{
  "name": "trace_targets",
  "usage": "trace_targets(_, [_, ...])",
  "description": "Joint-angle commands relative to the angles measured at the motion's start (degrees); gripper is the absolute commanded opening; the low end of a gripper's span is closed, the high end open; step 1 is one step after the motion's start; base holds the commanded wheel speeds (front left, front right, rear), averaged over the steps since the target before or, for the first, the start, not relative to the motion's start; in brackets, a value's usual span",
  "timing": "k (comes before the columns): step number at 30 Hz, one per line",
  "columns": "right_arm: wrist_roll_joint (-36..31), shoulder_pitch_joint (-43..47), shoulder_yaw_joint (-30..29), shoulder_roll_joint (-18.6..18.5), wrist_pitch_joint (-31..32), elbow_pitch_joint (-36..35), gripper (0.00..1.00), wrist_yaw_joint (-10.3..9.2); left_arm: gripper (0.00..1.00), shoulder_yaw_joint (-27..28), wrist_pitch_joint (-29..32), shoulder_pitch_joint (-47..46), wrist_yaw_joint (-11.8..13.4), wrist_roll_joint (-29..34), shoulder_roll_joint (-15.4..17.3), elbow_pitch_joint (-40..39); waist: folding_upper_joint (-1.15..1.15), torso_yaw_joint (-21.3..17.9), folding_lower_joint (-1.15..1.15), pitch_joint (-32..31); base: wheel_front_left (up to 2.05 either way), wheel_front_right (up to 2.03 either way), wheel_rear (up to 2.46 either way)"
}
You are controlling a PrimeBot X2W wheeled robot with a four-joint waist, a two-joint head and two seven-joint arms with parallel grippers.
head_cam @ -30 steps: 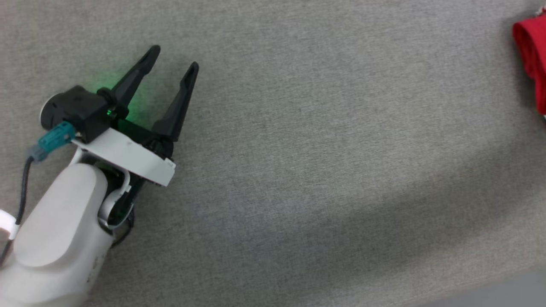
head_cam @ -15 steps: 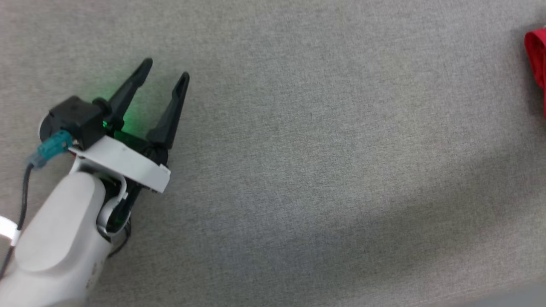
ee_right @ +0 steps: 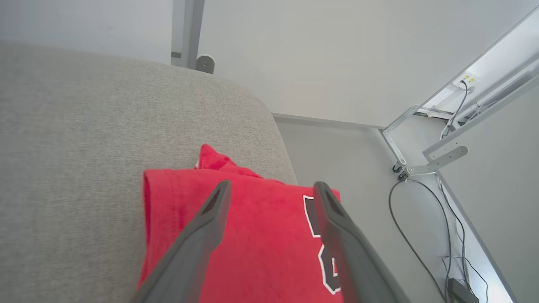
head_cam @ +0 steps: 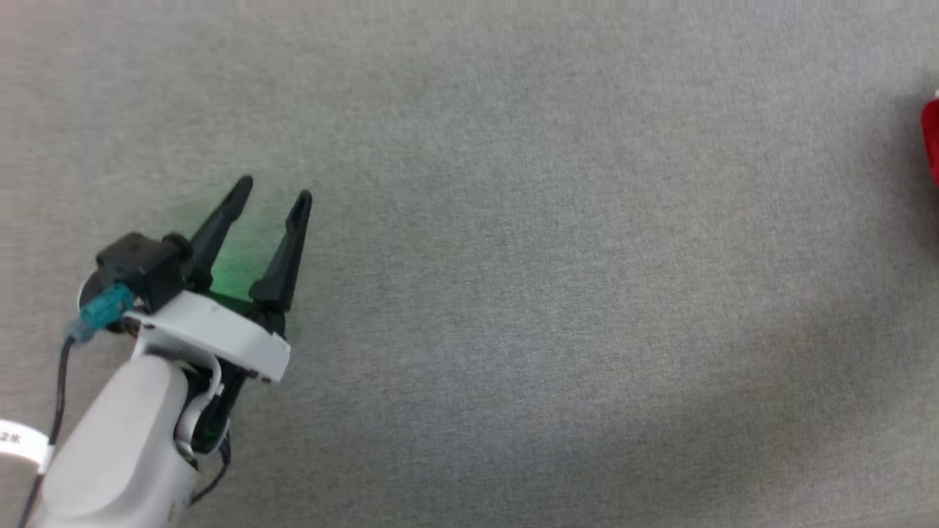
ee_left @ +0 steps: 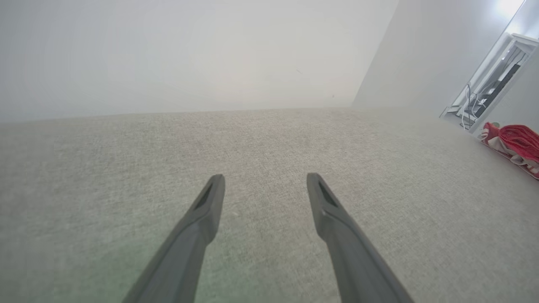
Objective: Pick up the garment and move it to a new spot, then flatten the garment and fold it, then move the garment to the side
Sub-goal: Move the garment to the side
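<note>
The garment (ee_right: pixel 269 244), red with black-and-white lettering, lies folded at the rounded corner of the grey fabric surface (ee_right: pixel 84 147). My right gripper (ee_right: pixel 271 187) is open just above it, nothing between its fingers; whether it touches the cloth I cannot tell. In the head view only a red sliver of the garment (head_cam: pixel 932 143) shows at the right edge. My left gripper (head_cam: pixel 275 188) stands open and holds nothing at the lower left, far from the garment, over bare grey fabric (ee_left: pixel 264 179).
A small-looking bunch of red-and-white cloth (ee_left: pixel 513 141) lies at the far right of the left wrist view. Beyond the surface's corner are the floor (ee_right: pixel 349 168), a black cable (ee_right: pixel 404 235) and a metal frame (ee_right: pixel 438 162). A white wall (ee_left: pixel 189 54) stands behind the surface.
The head view has shifted: less of the red garment shows at the right edge and my left gripper sits lower in the picture, still open.
</note>
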Motion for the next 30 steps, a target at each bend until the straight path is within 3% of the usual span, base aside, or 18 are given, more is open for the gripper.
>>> trace_targets(1, [0.35,1.37,0.13,0.27,-0.84,-0.39,1.00,-0.12,1.00,0.49,-0.19,1.38,0.28,0.08,-0.40,-0.09,0.00,2.42,0.00,-3.31,0.00,0.00,0.00])
trace_targets(9, [3.25,8.36,0.28,1.30,-3.15,-7.33,1.00,-0.12,1.00,5.57,-0.16,8.25,0.74,1.26,-1.54,-2.04,0.00,5.49,0.00,-10.33,0.00,0.00,0.00])
trace_targets(15, [4.84,18.79,-2.56,1.60,-3.20,-20.35,1.00,-0.12,1.00,10.37,-0.16,14.94,0.77,2.25,-2.11,-3.41,0.00,7.60,0.00,-16.08,0.00,0.00,0.00])
trace_targets(25, [2.68,37.82,-9.18,7.30,-3.22,-38.92,1.00,-0.12,1.00,18.53,-0.15,26.35,0.82,3.88,-2.33,-6.34,0.00,10.47,0.00,-23.95,0.00,0.00,0.00])
trace_targets(30, [1.56,43.64,-10.60,10.26,-3.23,-44.42,1.00,-0.11,1.00,21.12,-0.14,29.93,0.63,4.71,-2.98,-7.36,0.00,11.16,0.00,-25.22,0.00,0.00,0.00])
